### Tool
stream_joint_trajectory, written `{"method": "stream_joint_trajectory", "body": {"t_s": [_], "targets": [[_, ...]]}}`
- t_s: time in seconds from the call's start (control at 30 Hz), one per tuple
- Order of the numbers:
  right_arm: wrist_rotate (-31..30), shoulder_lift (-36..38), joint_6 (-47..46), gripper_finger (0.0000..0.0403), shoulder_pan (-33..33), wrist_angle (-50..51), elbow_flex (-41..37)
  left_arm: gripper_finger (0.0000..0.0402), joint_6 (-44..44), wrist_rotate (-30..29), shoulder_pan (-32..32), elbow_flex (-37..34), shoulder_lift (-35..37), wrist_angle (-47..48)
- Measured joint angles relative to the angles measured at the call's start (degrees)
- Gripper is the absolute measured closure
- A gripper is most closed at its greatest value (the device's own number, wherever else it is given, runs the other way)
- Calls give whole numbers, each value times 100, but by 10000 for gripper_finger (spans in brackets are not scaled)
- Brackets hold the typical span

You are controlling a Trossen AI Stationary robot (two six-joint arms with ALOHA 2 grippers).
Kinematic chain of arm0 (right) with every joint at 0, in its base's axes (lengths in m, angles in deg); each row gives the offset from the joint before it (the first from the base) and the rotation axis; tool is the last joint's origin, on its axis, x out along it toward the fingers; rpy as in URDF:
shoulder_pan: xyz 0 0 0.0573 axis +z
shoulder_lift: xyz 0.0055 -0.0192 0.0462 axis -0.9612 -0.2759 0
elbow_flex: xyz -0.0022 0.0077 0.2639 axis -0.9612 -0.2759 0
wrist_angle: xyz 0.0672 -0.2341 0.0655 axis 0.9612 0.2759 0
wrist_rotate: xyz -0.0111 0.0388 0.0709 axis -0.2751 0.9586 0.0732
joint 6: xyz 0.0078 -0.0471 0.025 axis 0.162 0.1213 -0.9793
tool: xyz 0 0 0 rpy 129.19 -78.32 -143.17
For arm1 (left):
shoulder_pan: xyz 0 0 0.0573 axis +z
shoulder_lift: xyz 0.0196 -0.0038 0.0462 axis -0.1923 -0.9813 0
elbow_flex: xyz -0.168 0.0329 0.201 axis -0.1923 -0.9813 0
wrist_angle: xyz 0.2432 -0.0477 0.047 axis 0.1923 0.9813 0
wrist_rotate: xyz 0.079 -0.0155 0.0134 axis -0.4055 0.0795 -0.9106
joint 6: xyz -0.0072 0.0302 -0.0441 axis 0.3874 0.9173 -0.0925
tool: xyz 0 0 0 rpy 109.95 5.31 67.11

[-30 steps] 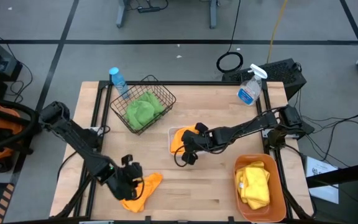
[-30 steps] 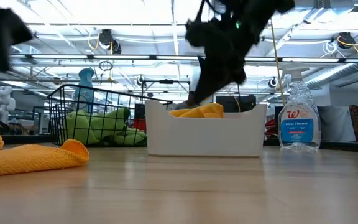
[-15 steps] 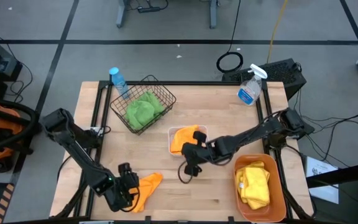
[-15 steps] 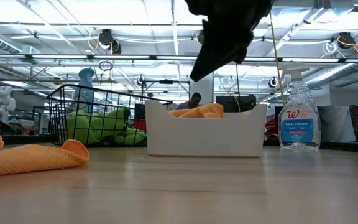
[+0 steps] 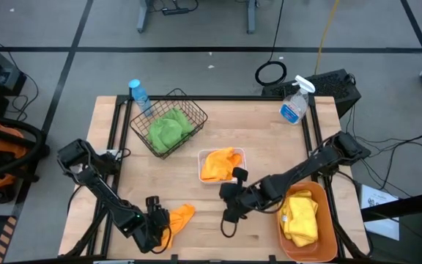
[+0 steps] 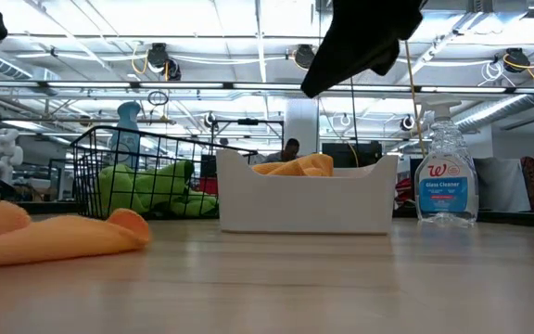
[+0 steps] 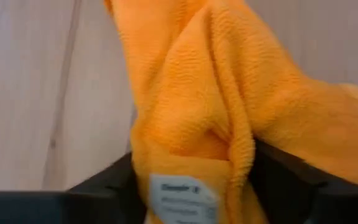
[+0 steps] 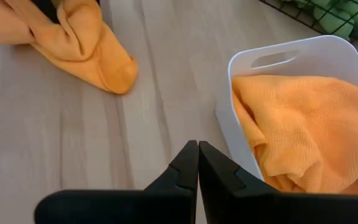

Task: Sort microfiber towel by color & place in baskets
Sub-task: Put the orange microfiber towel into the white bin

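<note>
Orange cloth (image 5: 173, 220) lying near the table's (image 5: 196, 231) front edge, toward the front-left corner, bunched, with its long axis running diagonally to that edge. Left gripper (image 5: 154, 226) right at the cloth's left end, fingers closing on a fold of the fabric, as seen in the left wrist view with cloth (image 7: 229, 124) between the two dark fingers. Second orange cloth (image 5: 220, 163) already sitting in the white tray (image 5: 201, 176) at mid-table. Green cloths (image 5: 168, 128) in the black wire basket (image 5: 196, 115) toward the back-left, yellow cloths (image 5: 300, 215) in the orange tub (image 5: 327, 231) at the front-right corner. Right gripper (image 5: 228, 213) hovering just in front of the tray, fingers pressed together on nothing, well apart from the loose cloth. Clear spray bottle (image 5: 294, 105) standing at the back-right corner, blue-capped bottle (image 5: 138, 95) behind the basket.

Key relation, as a judgement: white tray lying back and to the right of the loose cloth, so a lift and a diagonal carry by the left arm, already the nearer one; right gripper parked close to that path, a possible obstruction at the tray's front wall.
</note>
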Motion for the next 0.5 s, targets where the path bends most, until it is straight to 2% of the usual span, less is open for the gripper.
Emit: {"method": "stream_joint_trajectory", "body": {"t_s": [0.1,0.23,0.27,0.37,0.5], "targets": [[-241,0,-89,399,144,-2,0,231,239,-394,-5,47,-20,-205],[-597,0,-73,399,320,-189,0,359,597,-1033,20,269,-45,117],[-661,-4,-72,399,356,-257,0,377,710,-1184,37,349,-34,171],[-774,-89,61,399,437,-732,0,375,1040,-1675,104,586,72,477],[-776,-336,531,399,464,-1703,0,367,1983,-2409,191,898,298,549]]}}
